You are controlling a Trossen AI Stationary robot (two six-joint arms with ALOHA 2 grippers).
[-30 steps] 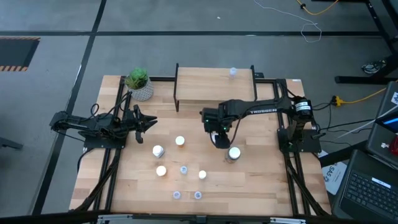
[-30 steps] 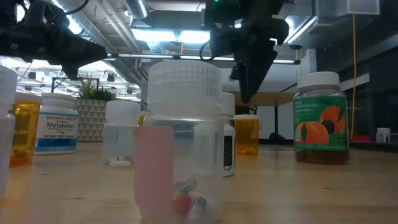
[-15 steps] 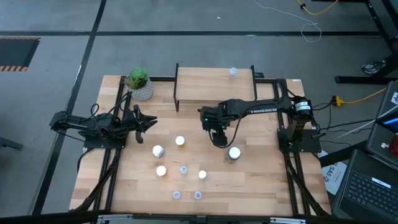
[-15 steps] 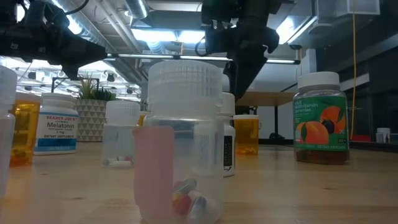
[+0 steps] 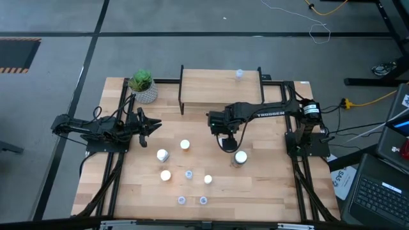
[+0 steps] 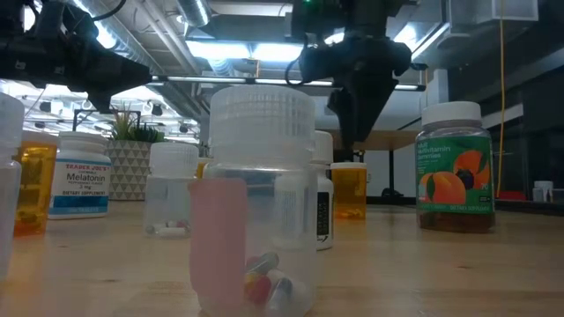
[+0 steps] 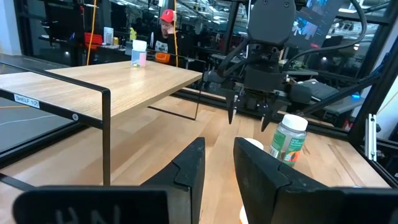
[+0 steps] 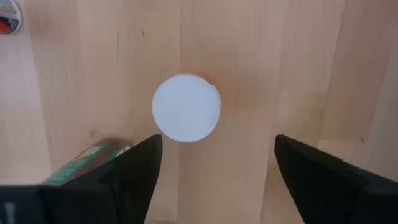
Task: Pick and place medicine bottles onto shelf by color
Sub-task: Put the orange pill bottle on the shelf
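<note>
The right claw (image 8: 214, 180), spread wide and empty, is hung above a white-capped bottle (image 8: 186, 108) on the desk (image 5: 268, 185), at six o'clock from the shelf (image 5: 211, 89), presumably so its cap is straddled.

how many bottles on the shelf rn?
1: a small clear bottle on the shelf, near its far edge, toward the right end seen from above. Shelf top fully visible, none hidden.

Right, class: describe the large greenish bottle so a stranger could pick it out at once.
Start at the low wooden shelf with black legs at the table's far edge. Come toward the near edge, past the open right gripper hovering there. Beside it stands the greenish bottle with a white cap, the widest one, with an orange fruit label.
</note>
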